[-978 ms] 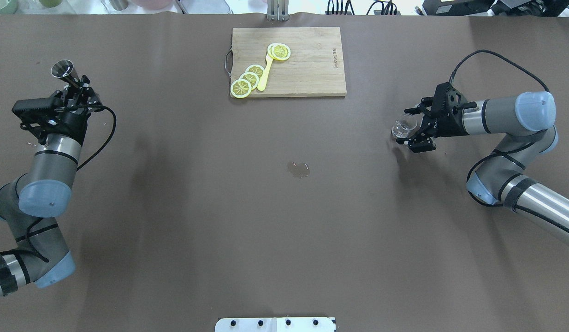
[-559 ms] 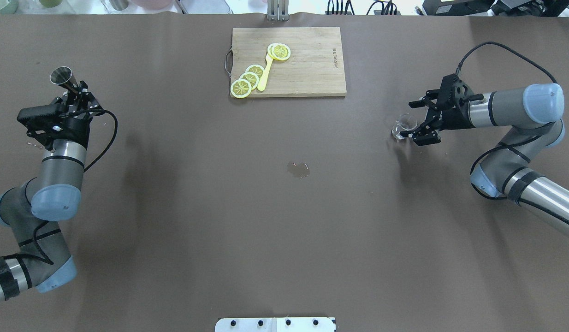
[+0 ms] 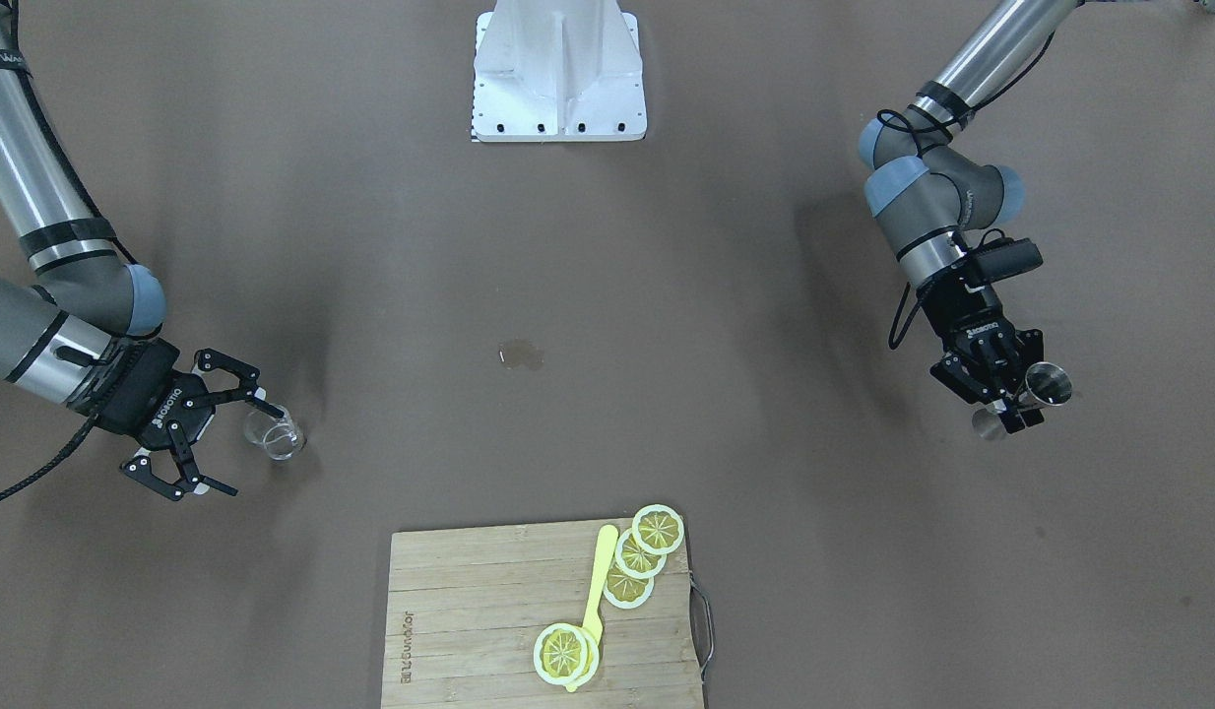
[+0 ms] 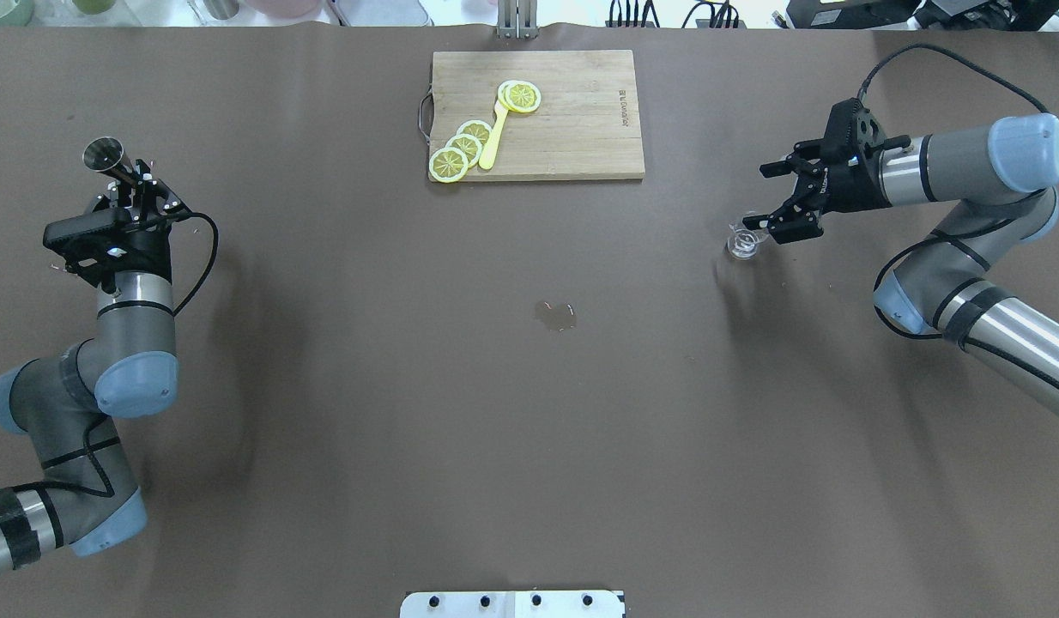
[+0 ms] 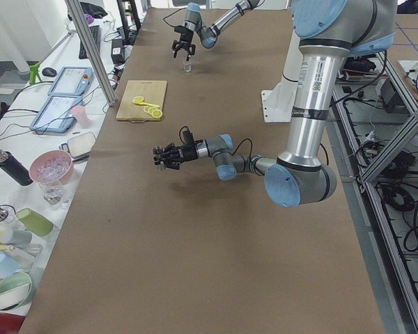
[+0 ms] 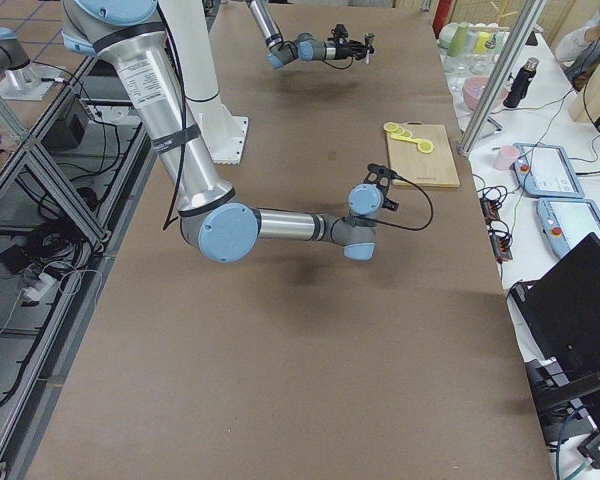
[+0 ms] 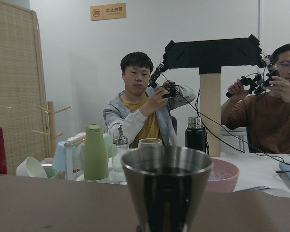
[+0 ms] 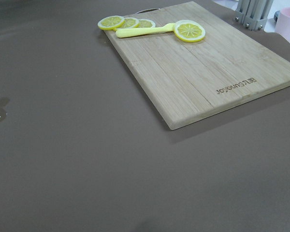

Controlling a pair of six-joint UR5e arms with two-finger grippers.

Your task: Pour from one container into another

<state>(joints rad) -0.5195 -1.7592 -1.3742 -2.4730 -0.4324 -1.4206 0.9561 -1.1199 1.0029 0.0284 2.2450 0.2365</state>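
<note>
Brown covering runs across the whole table, with a wooden cutting board (image 4: 572, 129) at top centre of the overhead view carrying lemon slices (image 4: 465, 146), and a small wet patch (image 4: 555, 315) near the middle.

At the far left of that view we see the left gripper (image 4: 135, 184) clamped on a metal cup (image 4: 100, 153), which it holds clear of the table with the mouth pointing to the upper left. In the left wrist view the metal cup fills the lower centre, its inside dark; we cannot tell whether it holds liquid.

At the right, the right gripper (image 4: 755, 197) has its jaws spread wide and holds nothing. A small glass (image 4: 741, 243) stands upright on the table just below its lower finger; we cannot tell whether they touch.

We judge the glass to be light, slick and fragile, easy to knock over with a stray finger. A grip should close gently across its wall at mid height, never on the rim. The metal cup looks stiff and sturdy, but its smooth tapered side could slide in the fingers when tipped, so the narrow part is the safer hold.
</note>
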